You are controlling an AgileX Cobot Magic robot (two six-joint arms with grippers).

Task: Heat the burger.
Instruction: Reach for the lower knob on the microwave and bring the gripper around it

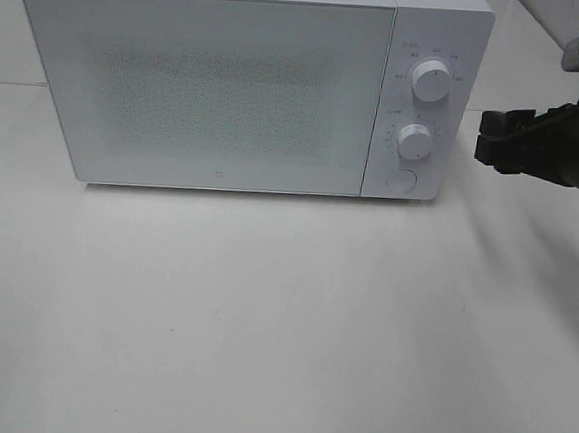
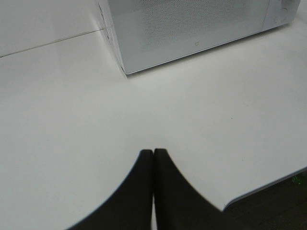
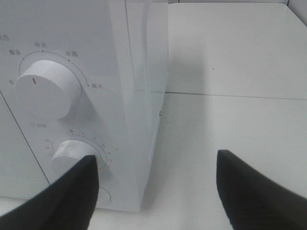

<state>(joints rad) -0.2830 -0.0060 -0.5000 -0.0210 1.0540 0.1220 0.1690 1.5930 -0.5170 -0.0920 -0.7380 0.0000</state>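
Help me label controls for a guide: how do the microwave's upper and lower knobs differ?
Size: the upper knob looks slightly larger than the lower knob. Markings: the upper knob is ringed by a few text labels, the lower knob by fine ticks and digits. In the right wrist view the upper knob shows whole, while the right end effector partly covers the lower knob. Both are round, white knobs on the microwave.
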